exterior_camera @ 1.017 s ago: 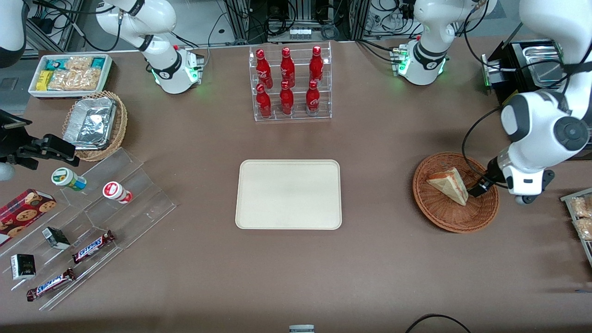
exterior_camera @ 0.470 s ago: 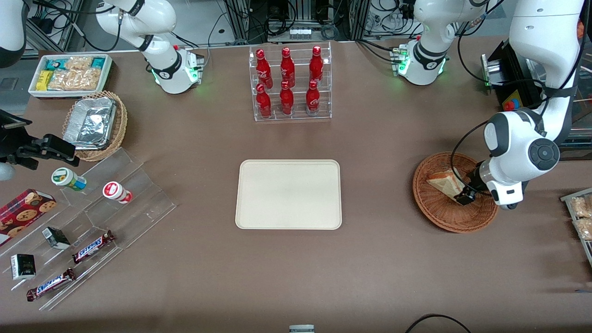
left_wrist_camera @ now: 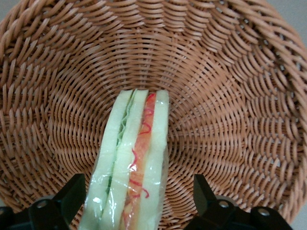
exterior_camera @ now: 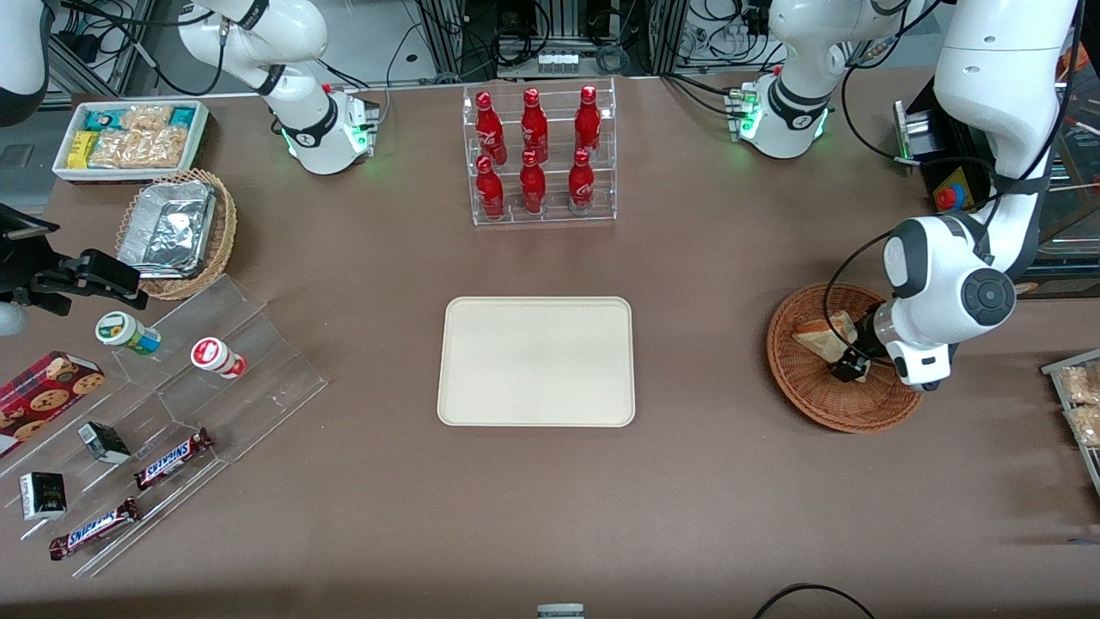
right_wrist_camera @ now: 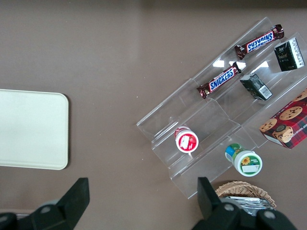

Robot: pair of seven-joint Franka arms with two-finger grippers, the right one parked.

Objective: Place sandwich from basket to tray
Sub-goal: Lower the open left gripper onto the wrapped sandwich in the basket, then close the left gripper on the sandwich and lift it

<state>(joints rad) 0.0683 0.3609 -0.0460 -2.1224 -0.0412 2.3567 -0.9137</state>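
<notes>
The clear-wrapped sandwich lies in the reddish-brown wicker basket toward the working arm's end of the table. My left gripper is down inside the basket, open, with one finger on each side of the sandwich's wide end. Gaps show between both fingers and the wrap. The cream tray lies flat at the table's middle with nothing on it.
A clear rack of red bottles stands farther from the front camera than the tray. A tan basket with a foil container, a white snack bin and a clear stepped display of snacks sit toward the parked arm's end.
The left arm has swung toward the tray's side and lowered its gripper from the basket's rim onto the sandwich's wide end. The sandwich has not moved.
</notes>
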